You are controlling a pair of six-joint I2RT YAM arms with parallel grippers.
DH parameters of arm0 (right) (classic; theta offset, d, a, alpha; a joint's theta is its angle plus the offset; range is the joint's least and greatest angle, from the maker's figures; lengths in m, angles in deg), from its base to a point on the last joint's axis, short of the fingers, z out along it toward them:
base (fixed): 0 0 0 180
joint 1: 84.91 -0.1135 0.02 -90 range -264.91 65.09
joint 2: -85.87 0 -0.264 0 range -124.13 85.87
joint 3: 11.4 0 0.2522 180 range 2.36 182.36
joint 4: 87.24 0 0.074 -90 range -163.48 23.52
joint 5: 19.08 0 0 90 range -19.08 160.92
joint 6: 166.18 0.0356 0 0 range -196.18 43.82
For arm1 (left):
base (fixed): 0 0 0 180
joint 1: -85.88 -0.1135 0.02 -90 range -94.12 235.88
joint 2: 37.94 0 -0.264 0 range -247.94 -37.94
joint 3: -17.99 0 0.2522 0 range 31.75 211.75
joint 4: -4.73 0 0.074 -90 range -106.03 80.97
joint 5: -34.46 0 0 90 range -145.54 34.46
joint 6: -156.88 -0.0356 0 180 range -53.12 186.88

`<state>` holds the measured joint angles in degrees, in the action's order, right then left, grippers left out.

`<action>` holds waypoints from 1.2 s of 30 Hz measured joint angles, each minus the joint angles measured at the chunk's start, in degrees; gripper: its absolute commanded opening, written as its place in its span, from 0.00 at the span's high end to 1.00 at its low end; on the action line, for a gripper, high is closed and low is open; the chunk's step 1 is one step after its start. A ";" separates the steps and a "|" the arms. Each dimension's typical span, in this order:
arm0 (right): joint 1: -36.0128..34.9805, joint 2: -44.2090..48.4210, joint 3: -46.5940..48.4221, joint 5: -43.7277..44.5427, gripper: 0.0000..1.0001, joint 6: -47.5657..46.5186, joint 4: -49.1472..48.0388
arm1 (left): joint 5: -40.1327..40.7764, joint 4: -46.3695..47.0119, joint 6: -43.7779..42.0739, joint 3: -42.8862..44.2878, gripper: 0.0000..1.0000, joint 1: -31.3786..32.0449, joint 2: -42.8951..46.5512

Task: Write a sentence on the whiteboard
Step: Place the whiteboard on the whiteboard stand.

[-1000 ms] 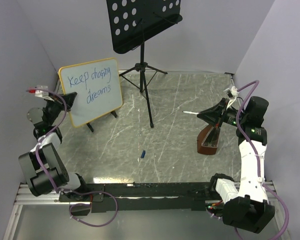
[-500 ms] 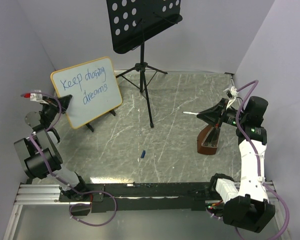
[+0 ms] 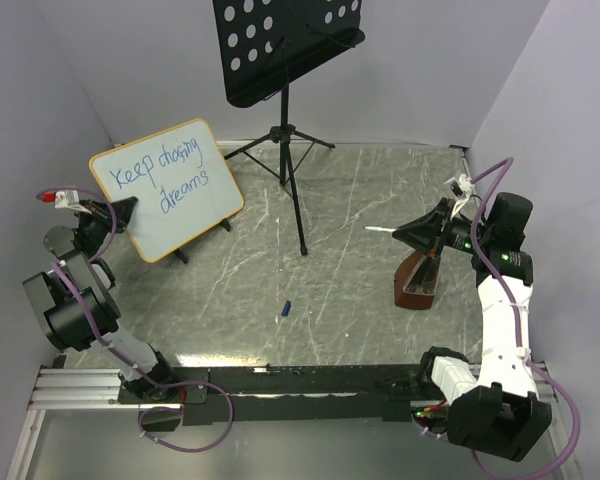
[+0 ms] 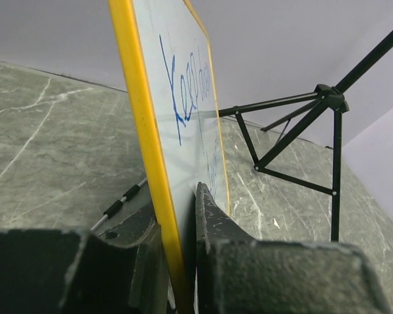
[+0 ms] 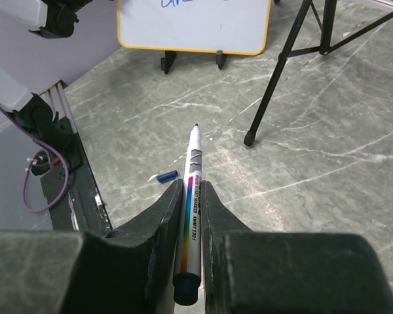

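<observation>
A grey marbled table [image 3: 360, 200] sits between pale walls. A black music stand [image 3: 285, 50] rises on its tripod at the middle of the far edge. The whiteboard [image 3: 185, 225] leans on its feet in the far left corner. Its long side runs left to right and its face is turned toward the table's middle. The sentence [image 3: 172, 170], "Keep chasing dreams", climbs slightly rightward in two blue lines. The left gripper [image 3: 128, 210] clamps the board's left frame edge between its jaws. Near the right edge, above a brown holder [image 3: 418, 285], the right gripper [image 3: 405, 230] pinches a marker [image 3: 380, 227] whose tip points left toward the board. A small blue cap [image 3: 286, 309] lies near the table's middle.
</observation>
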<state>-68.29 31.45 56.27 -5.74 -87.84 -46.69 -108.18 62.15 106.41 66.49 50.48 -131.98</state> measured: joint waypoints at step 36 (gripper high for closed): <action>-1.95 -3.61 1.70 -0.85 1.00 -5.01 6.47 | 4.76 -14.10 -18.29 -0.66 0.80 0.02 2.27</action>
<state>-70.24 27.85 57.97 -6.59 -92.84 -40.22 -103.42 48.05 88.11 65.84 50.50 -129.71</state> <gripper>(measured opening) 0.200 0.340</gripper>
